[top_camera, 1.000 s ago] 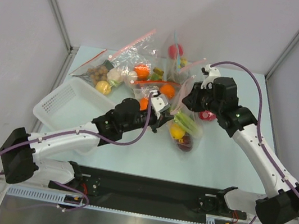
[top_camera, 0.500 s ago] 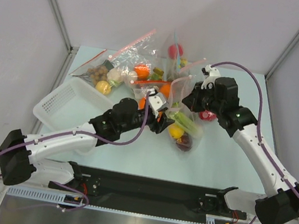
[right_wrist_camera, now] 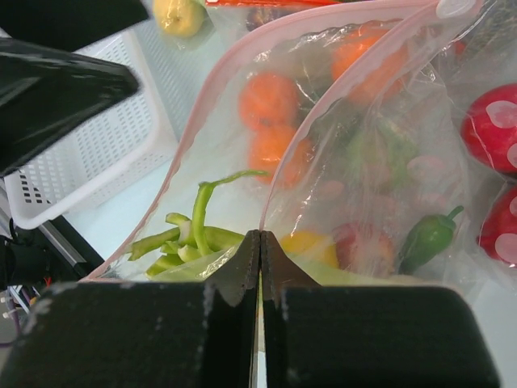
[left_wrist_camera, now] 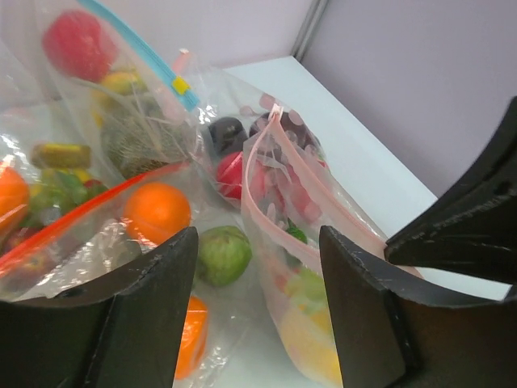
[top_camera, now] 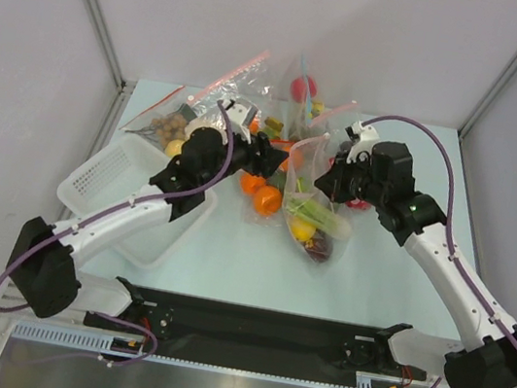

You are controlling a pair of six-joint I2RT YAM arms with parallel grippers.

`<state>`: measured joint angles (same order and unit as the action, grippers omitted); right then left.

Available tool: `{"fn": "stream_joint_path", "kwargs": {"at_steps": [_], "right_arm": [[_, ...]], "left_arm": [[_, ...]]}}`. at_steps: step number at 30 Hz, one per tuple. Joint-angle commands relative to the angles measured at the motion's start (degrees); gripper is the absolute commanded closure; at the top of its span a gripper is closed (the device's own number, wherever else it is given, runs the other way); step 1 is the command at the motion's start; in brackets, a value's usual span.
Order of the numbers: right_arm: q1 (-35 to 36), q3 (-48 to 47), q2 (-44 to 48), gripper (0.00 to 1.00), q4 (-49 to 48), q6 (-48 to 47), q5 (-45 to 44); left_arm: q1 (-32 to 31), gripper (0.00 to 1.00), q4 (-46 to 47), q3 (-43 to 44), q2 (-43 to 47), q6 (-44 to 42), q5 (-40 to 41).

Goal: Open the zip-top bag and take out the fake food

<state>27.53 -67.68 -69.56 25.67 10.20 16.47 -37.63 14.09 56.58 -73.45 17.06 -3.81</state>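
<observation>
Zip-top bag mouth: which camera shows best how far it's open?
Right wrist: it looks straight into the zip-top bag, mouth parted. Left wrist shows the mouth side-on; top external shows it small.

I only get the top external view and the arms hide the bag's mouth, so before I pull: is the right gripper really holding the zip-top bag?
Observer: Yes. The right wrist view shows the right gripper shut on one lip of the zip-top bag.
Operator: And the left?
Observer: The left gripper is open, holding nothing, with the bag's mouth ahead of it.
Operator: Is the mouth unzipped?
Observer: Yes, its two pink strips stand apart, and green fake food shows through the gap.
</observation>
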Motion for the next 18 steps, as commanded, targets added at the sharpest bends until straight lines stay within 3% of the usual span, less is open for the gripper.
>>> {"fn": "stream_joint_path", "kwargs": {"at_steps": [1,9,12,13,14,16,18], "right_arm": [[-0.02,0.09,2.5,1.0,-0.45,-1.93,0.93],[0.16,0.88,2.94,1.0,-0.18,-2.81,1.73],[0.24,0.88,3.29,1.0,-0.53,-2.99,0.94],[0.16,0.36,3.2,1.0,-0.45,-2.9,0.59],[0.16,0.01,2.94,1.0,-0.27,-2.9,-0.03],[0.24,-0.61,3.03,1.0,-0.18,-2.99,-0.65],[0.24,-1.4,3.2,1.0,-0.27,-3.34,-1.96]], "left_arm": [[0.1,0.32,1.56,4.5,-3.89,5.08,-3.48],[0.1,0.32,5.16,5.12,-8.55,8.87,-8.93],[0.19,0.53,4.37,5.47,-9.52,8.43,-10.94],[0.27,0.78,3.94,5.3,-9.34,8.43,-11.56],[0.36,0.87,3.67,5.04,-8.99,8.43,-11.65],[0.54,1.0,3.14,3.9,-8.03,7.73,-11.13],[0.97,1.0,1.91,2.32,-6.27,6.68,-9.73]]}}
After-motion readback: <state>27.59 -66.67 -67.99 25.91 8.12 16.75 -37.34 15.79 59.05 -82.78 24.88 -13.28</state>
